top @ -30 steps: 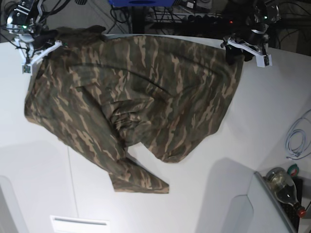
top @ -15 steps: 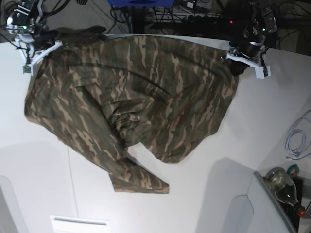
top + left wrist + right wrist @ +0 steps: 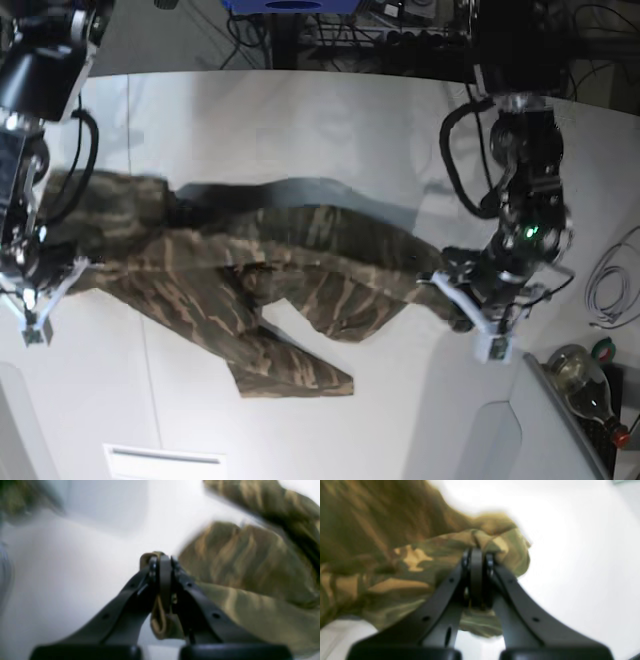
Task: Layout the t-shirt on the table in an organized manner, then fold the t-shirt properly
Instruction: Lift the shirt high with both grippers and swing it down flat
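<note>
Both arms hold the t-shirt (image 3: 270, 290) by an edge, one at each side of the table (image 3: 300, 110). The left pincer (image 3: 161, 562) is clenched on a fold of tan and green cloth; its wrist view shows the fabric pinched between the closed tips. The right pincer (image 3: 476, 555) is clenched on the shirt too, with a bunch of camouflage cloth gathered above its tips.

In the base view the shirt stretches across the middle of the table as a long, narrow, rumpled band between the two arms. Its upper edge seems lifted, throwing a dark shadow on the white surface behind it. A loose flap, perhaps a sleeve or a corner of the hem, trails toward the near edge of the table and lies flat there. A bottle (image 3: 580, 375) and a white cable (image 3: 610, 285) sit off to the side, well apart from the cloth.

I would judge the task is at an early stage. The shirt is not yet spread flat: it is bunched and creased, and no fold has been made. Laying it out smoothly comes first, then all the folding.
</note>
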Controlling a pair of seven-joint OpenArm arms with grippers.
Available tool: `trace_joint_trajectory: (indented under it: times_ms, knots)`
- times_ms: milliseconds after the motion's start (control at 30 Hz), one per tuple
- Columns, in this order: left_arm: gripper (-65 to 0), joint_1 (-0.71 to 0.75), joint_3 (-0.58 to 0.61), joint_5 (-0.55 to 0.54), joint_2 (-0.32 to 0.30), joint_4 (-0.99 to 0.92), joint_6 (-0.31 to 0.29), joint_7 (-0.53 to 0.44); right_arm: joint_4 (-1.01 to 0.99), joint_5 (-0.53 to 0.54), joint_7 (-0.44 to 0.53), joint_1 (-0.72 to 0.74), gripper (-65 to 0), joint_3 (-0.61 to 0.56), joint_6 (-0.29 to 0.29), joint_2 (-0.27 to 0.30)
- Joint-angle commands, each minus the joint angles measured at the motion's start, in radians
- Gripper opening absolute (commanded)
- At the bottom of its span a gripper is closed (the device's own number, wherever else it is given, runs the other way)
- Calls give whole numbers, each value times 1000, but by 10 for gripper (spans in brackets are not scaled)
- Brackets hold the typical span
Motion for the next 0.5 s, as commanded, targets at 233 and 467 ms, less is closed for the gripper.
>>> trace_joint_trajectory:
  times_ms: [233, 467]
  knots:
    - [-650, -559, 63, 147, 87, -457, 3, -101, -507, -2, 291, 556, -648, -223, -3, 176]
    - [-650, -777, 61, 193, 136, -270, 3, -75, -177, -1, 304, 688, -648, -236, -1, 283]
